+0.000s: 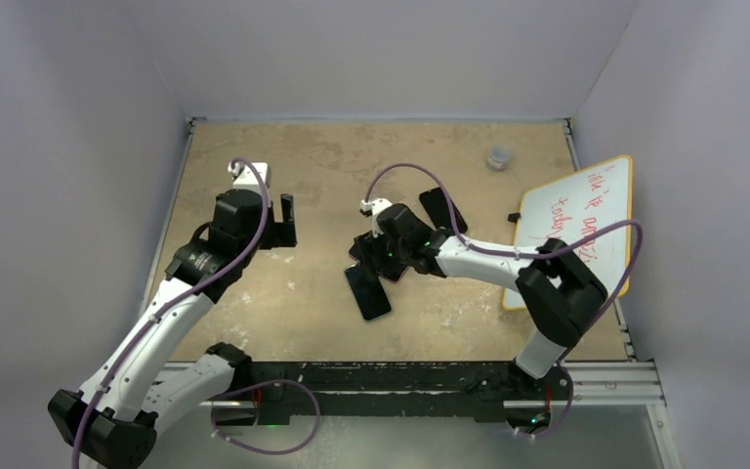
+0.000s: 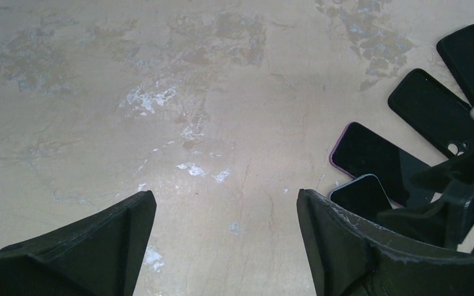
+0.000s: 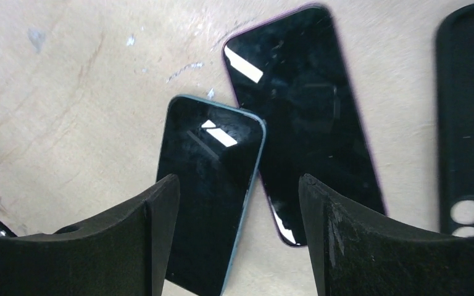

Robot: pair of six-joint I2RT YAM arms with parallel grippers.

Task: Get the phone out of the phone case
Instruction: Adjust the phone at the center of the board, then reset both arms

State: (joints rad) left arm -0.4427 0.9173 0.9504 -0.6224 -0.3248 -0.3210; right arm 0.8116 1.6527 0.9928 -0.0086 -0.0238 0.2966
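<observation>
Phone with the teal rim (image 3: 213,142) is the one to go for, and it lies directly below your right gripper (image 3: 234,185). That gripper's jaws stand apart with nothing clamped between them. In the right wrist view the gap sits over the lower half of this phone. The left finger (image 3: 154,216) covers its lower left corner, and the right finger (image 3: 333,228) hangs past its far edge, over the neighbour.

The phone's long axis runs away from the wrist, tilted a little, so the jaws already span its short width. You cannot tell from these views whether the teal rim is a case or the phone's own frame. You also cannot tell how high the fingers are above it.

Just beside it lies the purple-rimmed phone (image 3: 302,105), at a clear angle to it. Its edge meets the teal one's upper right corner, though whether it touches or overlaps is unclear. That makes the right side of any grip crowded, in my judgement. Further out to the right is a black case (image 3: 469,123) with open camera holes, apart from both phones.

Your left gripper (image 2: 225,197) is also spread wide and empty, over bare table (image 2: 160,61). The phones are off to its right, so it is the farther arm. You would have to bring it across if you want it to pin one end.
</observation>
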